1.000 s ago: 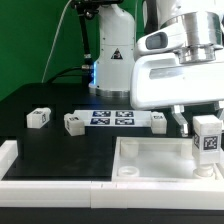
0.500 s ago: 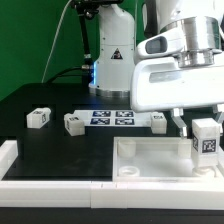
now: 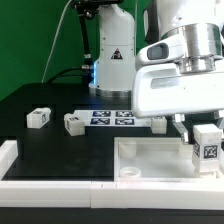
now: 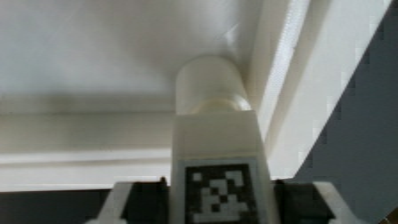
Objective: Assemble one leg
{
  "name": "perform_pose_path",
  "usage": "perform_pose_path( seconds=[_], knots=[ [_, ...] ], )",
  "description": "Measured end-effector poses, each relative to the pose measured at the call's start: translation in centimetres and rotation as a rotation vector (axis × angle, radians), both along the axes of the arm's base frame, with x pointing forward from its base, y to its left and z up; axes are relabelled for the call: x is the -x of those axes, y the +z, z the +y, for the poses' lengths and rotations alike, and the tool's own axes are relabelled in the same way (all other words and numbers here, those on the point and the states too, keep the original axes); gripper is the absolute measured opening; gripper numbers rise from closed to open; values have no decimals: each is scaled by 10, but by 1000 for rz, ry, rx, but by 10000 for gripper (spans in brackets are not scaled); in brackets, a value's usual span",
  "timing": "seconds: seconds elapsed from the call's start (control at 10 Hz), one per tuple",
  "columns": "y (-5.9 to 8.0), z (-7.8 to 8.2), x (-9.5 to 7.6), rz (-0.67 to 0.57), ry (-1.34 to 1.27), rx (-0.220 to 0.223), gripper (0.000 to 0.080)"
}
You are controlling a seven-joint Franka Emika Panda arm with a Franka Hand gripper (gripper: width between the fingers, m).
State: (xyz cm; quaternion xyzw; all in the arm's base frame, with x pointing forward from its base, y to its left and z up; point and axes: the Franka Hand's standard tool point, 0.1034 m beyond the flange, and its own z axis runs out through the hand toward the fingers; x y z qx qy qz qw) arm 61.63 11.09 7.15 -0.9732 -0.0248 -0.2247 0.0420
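My gripper point(image 3: 207, 135) is shut on a white leg point(image 3: 208, 146) with a black-and-white tag, held upright over the near right corner of the large white tray-like panel point(image 3: 150, 158). In the wrist view the leg point(image 4: 219, 130) runs out from between my fingers point(image 4: 139, 200) and its tip sits at the panel's inner corner point(image 4: 249, 50). Three other legs lie on the black table: one at the exterior view's left point(image 3: 39, 118), one near the middle point(image 3: 75, 123), one partly hidden behind my gripper body point(image 3: 158, 122).
The marker board point(image 3: 111, 118) lies behind the panel. A white rail point(image 3: 60, 190) edges the table's front, with a white block point(image 3: 6, 152) at the exterior view's left. The robot base point(image 3: 112, 60) stands at the back.
My gripper with the leg has moved down and slightly toward the exterior view's right, closer to the panel's corner. The other legs have not moved.
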Motion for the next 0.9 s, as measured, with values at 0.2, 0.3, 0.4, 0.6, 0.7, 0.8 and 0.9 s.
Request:
perform_pose_path(
  seconds=[0.2, 0.3, 0.4, 0.6, 0.7, 0.8, 0.9],
  knots=[
    [0, 0, 0, 0, 0, 0, 370],
    [0, 0, 0, 0, 0, 0, 507],
    [0, 0, 0, 0, 0, 0, 507],
    [0, 0, 0, 0, 0, 0, 640],
    [0, 0, 0, 0, 0, 0, 648],
    [0, 0, 0, 0, 0, 0, 648],
    [2, 0, 0, 2, 0, -1, 648]
  ],
)
